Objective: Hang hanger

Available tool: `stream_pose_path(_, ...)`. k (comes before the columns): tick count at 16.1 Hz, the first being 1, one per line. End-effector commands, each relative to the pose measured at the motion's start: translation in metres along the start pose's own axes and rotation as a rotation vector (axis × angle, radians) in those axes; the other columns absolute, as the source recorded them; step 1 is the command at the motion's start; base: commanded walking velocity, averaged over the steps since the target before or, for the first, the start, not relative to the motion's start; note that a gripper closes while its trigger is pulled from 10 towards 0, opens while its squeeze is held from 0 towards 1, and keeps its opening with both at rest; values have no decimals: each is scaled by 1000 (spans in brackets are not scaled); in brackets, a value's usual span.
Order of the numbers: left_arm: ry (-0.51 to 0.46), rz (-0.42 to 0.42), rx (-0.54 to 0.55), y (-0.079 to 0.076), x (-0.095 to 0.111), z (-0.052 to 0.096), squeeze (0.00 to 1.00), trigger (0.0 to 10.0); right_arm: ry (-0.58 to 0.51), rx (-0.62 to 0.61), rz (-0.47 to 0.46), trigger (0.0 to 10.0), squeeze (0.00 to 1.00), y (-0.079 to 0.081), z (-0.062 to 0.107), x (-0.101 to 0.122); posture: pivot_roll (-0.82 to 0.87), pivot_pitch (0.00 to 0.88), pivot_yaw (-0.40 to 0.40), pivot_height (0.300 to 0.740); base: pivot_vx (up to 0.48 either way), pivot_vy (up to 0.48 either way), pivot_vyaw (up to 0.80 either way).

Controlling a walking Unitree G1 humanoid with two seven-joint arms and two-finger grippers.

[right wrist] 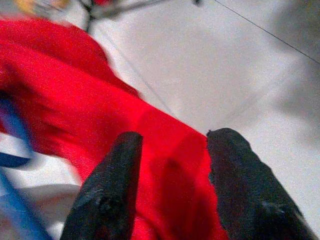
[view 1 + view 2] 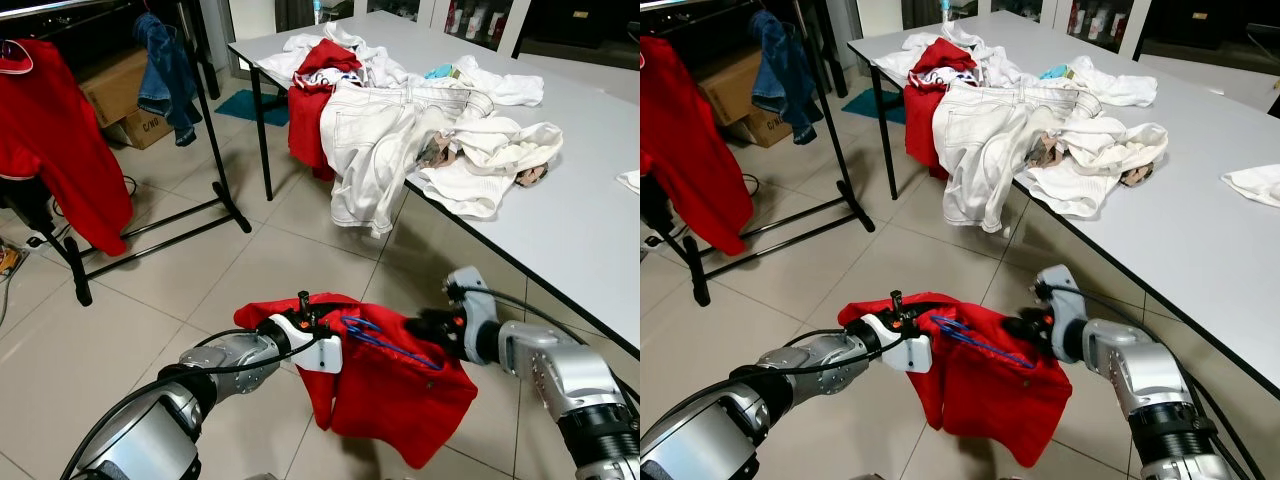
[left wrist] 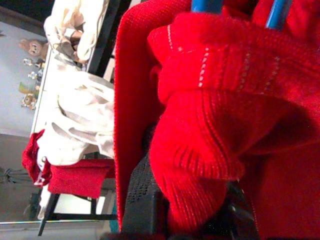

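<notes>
A red knit sweater [image 2: 390,385] hangs over a blue hanger [image 2: 385,340] above the tiled floor, held up between my two arms. My left gripper [image 2: 340,335] is shut on a bunched fold of the sweater [image 3: 200,135]; one black finger [image 3: 142,200] shows beside the knit, and the blue hanger bars [image 3: 206,5] run past it. My right gripper [image 2: 425,325] is at the sweater's right shoulder. Its two fingers stand apart [image 1: 175,140] and open, with red cloth [image 1: 100,105] lying just beyond them. The black clothes rack [image 2: 215,150] stands at the far left.
Another red garment [image 2: 60,160] and a pair of jeans [image 2: 165,70] hang on the rack. A white table [image 2: 580,220] on the right carries a pile of white and red clothes [image 2: 400,130] spilling over its edge. Cardboard boxes [image 2: 120,95] sit behind the rack.
</notes>
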State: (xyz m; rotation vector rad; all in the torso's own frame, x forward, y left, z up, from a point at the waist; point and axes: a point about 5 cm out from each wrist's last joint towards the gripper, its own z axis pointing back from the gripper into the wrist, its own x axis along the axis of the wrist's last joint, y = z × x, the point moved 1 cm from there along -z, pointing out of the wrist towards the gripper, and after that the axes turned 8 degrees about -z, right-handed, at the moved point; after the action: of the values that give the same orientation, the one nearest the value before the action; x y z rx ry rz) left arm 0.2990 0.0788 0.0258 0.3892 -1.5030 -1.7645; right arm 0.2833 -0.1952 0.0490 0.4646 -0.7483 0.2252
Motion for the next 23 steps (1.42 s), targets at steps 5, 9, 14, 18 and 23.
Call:
stream_pose_path(5, -21, -37, 30, 10, 0, -3, 0, 10000, -61, -133, 63, 10000, 0, -14, 6, 18, -152, 0, 36, 740, 0, 0, 0)
stream_pose_path(9, -19, -41, 28, 10, -1, -2, 0, 10000, -142, -123, 40, 10000, 1000, -13, 10, 32, -154, 0, 39, 740, 0, 0, 0)
stream_pose_path(14, -21, -44, 28, 10, -1, -2, 0, 10000, -92, -108, 31, 10000, 1000, -14, 14, 22, -155, 0, 39, 740, 0, 0, 0)
stream_pose_path(18, -20, -50, 23, 9, -1, -2, 0, 10000, -29, -93, 31, 10000, 1000, -10, 12, 8, -155, 0, 39, 740, 0, 0, 0)
stream_pose_path(23, -20, -56, 26, 9, -1, -2, 0, 10000, 53, -89, 7, 10000, 0, -7, 5, -12, -151, 0, 34, 740, 0, 0, 0)
